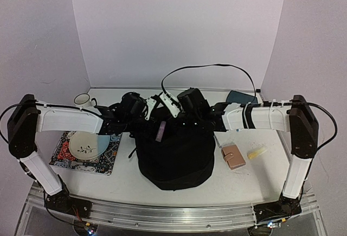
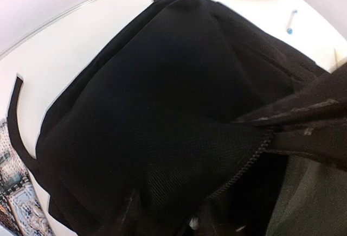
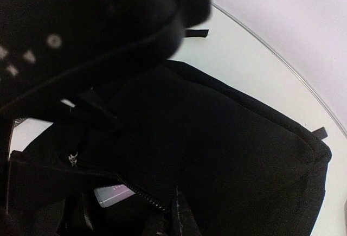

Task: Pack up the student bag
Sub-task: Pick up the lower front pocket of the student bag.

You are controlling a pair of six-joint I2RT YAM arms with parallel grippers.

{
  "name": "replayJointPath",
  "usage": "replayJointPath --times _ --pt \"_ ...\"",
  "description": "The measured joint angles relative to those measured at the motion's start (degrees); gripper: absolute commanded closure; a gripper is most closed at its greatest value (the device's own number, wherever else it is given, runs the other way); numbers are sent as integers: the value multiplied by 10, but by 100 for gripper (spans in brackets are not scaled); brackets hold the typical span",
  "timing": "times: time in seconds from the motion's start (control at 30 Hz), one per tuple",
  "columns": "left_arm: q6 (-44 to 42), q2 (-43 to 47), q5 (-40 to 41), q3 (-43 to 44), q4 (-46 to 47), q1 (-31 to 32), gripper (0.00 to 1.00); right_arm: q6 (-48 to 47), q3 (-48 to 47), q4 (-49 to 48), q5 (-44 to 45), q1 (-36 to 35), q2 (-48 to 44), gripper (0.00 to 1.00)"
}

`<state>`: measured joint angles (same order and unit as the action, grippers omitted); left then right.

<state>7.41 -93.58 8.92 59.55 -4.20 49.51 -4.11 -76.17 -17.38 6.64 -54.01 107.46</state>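
The student bag [image 1: 174, 157], a big black soft backpack, stands at the table's middle with its top opening facing the back. My left gripper [image 1: 147, 111] and right gripper [image 1: 181, 108] meet over that opening. In the left wrist view black bag fabric [image 2: 162, 111] runs down between the dark fingers of the left gripper [image 2: 165, 217], which is shut on it beside the zip. The right gripper [image 3: 174, 214] is pinched shut on the bag's rim where the zip [image 3: 141, 195] ends. A pale pink flat item [image 1: 160, 131] shows inside the opening, and the same pale item [image 3: 114, 193] shows in the right wrist view.
Left of the bag a plate [image 1: 84, 145] lies on a patterned mat [image 1: 111, 157], with a mug [image 1: 82, 100] behind. Right of the bag lie a brown wallet [image 1: 233, 157] and a yellow item [image 1: 257, 152]. A dark blue-grey tray [image 1: 241, 97] sits back right. A black cable [image 1: 211, 67] arches overhead.
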Motion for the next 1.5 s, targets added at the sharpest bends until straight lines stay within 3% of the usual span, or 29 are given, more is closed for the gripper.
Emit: replayJointPath --times 0.1,0.3,0.6,0.8,1.0,1.27,1.5 --pt "-5 0 3 12 -4 2 100 18 -8 9 0 2 0 92" --pt "1 0 2 52 -50 3 100 70 -24 30 -8 3 -7 69" --pt "0 -34 3 130 -151 3 100 150 -18 126 0 33 -103 46" --pt "1 -42 1 132 -172 3 100 205 37 205 26 106 -190 46" --pt "6 -58 1 132 -174 3 100 238 93 280 41 167 -190 54" --pt "16 -65 2 132 -174 3 100 253 111 309 23 193 -102 58" --pt "29 -65 -1 132 -174 2 100 256 70 317 5 207 9 62"
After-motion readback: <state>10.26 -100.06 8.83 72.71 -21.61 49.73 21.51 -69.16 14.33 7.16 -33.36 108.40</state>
